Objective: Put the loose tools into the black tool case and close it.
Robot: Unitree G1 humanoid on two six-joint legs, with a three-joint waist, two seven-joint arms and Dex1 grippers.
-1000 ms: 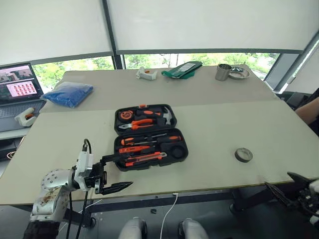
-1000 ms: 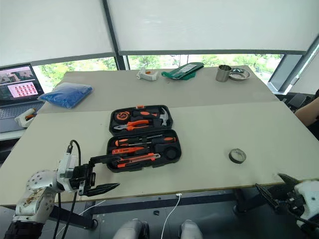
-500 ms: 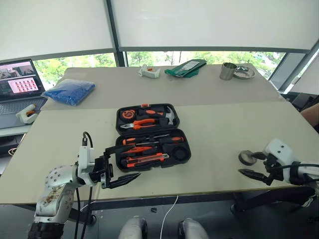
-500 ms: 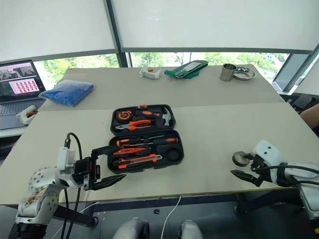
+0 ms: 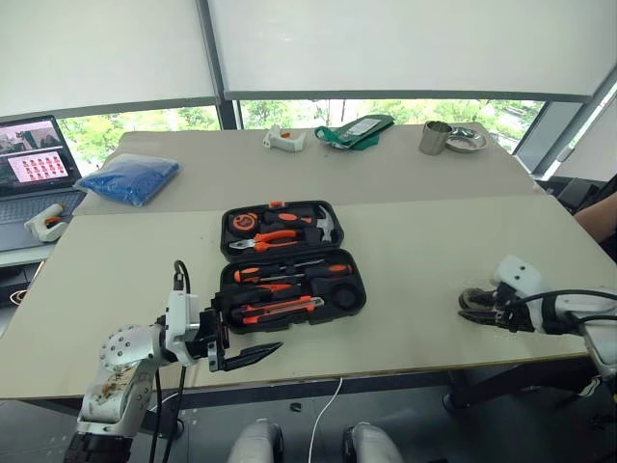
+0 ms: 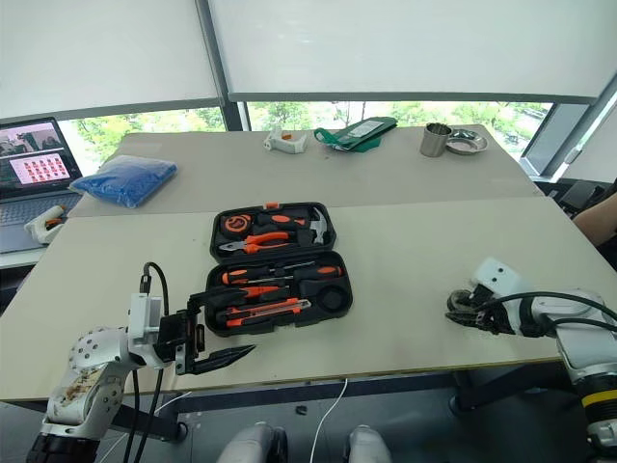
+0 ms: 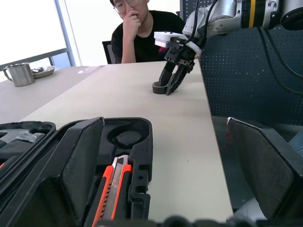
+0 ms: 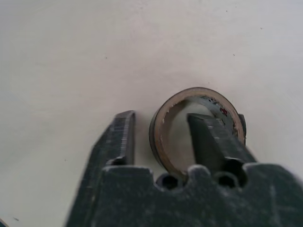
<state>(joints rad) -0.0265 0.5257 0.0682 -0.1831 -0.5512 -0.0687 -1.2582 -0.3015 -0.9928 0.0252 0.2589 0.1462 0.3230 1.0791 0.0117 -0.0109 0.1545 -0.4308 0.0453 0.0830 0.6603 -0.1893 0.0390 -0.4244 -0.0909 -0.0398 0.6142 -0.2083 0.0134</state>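
Note:
The black tool case (image 5: 359,307) lies open mid-table. Its near half holds screwdrivers (image 5: 289,272) and a utility knife (image 5: 280,309) beside a round recess (image 5: 339,291) with nothing in it. The small black tape roll (image 8: 189,94) lies flat near the table's right front edge (image 5: 474,297). My right gripper (image 8: 161,118) stands over it, one finger inside the ring and one outside. The jaws are narrow, with a sliver of table showing on either side of the roll's wall. My left gripper (image 5: 253,323) is open at the case's front-left corner, holding nothing.
At the back are a blue cloth bundle (image 5: 130,180), a laptop (image 5: 34,159), a white item (image 5: 284,142), a green pouch (image 5: 352,133), a metal cup (image 5: 434,138) and a bowl (image 5: 466,140). A person (image 7: 142,33) sits beyond the right end.
My right gripper rose from below the table's edge to the tape roll and narrowed its jaws across the roll's wall. My left gripper edged slightly towards the case.

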